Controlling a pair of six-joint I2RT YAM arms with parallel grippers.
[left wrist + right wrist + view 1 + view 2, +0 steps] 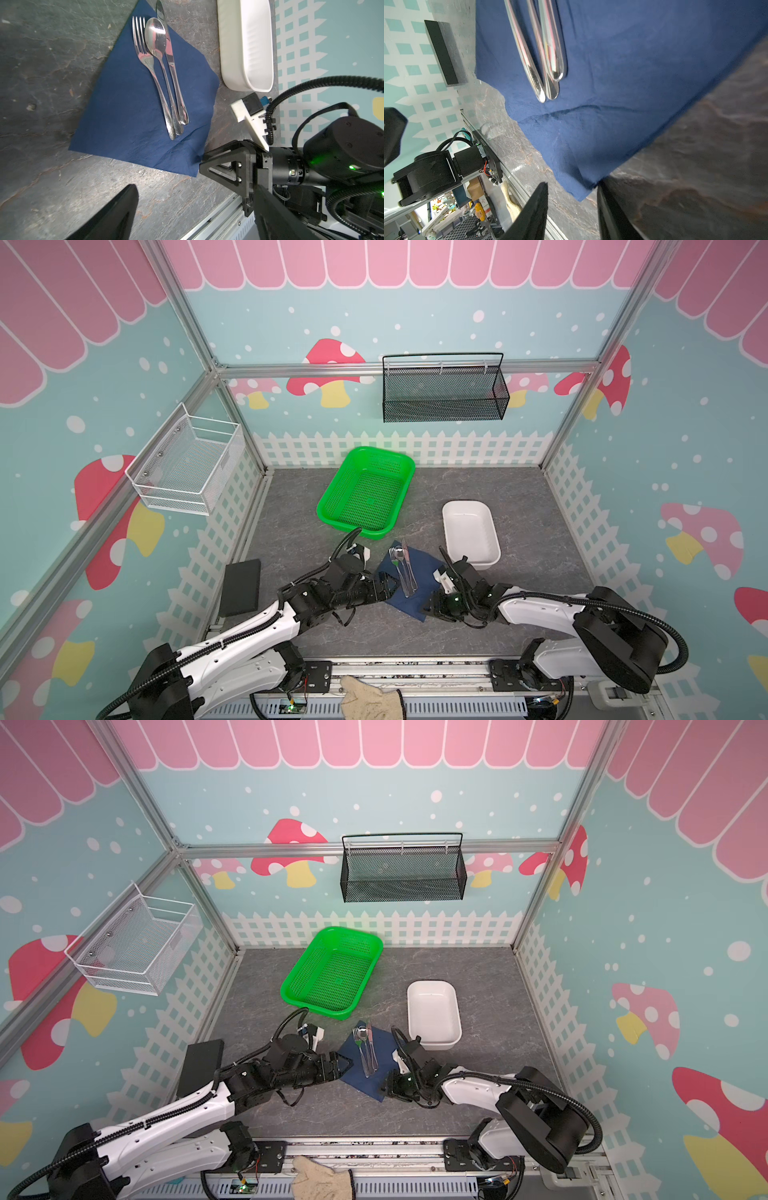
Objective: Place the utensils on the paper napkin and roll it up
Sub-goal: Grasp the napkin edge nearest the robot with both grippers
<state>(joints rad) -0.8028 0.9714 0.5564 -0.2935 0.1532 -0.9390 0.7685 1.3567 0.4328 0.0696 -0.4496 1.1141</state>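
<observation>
My left pincer [388, 589] gapes empty beside the dark navy square paper napkin [128, 116]. My right pincer [572, 184], jaws apart, straddles its corner nearest the bench's [519, 497] front edge. 3 slim silver metal utensils [154, 39] lie on it.

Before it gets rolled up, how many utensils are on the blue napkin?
3, side by side: the fork, the spoon in the middle, the knife nearest the white dish. None seem hidden.

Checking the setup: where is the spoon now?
The spoon lies on the navy napkin between fork and knife; in both top views, left of the white tub.
</observation>
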